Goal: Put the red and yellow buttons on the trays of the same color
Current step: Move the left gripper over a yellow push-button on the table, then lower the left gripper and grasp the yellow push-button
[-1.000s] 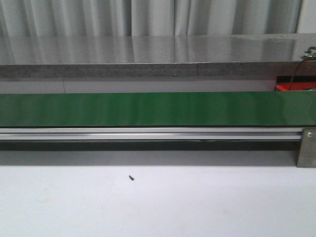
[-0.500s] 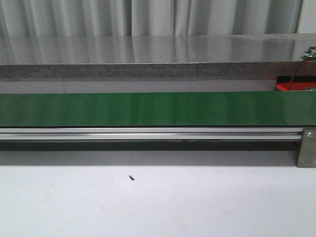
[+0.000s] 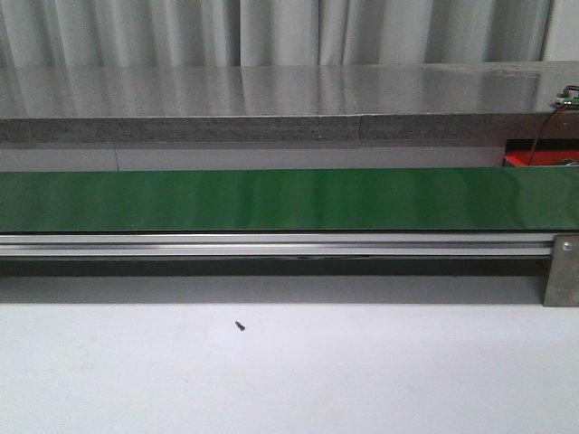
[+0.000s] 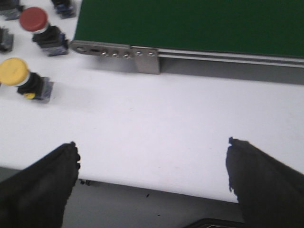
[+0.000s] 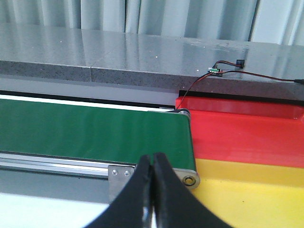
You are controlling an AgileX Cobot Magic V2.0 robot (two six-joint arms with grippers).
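In the left wrist view the left gripper is seen wide open and empty, held over the bare white desk. The red button and the yellow button stand on the desk well apart from it, near the end of the green conveyor belt; other dark parts beside them are cut by the frame edge. The right gripper is fully closed with nothing held, near the other end of the belt, where the red tray and the yellow tray lie side by side.

Several risks can be judged from here. The two buttons stand near each other, so one could be knocked over while the other is approached. The rounded cap could slip from the fingers if it is gripped off centre. Because the trays touch, a button could be dropped into the wrong colour if the release is made near their border.
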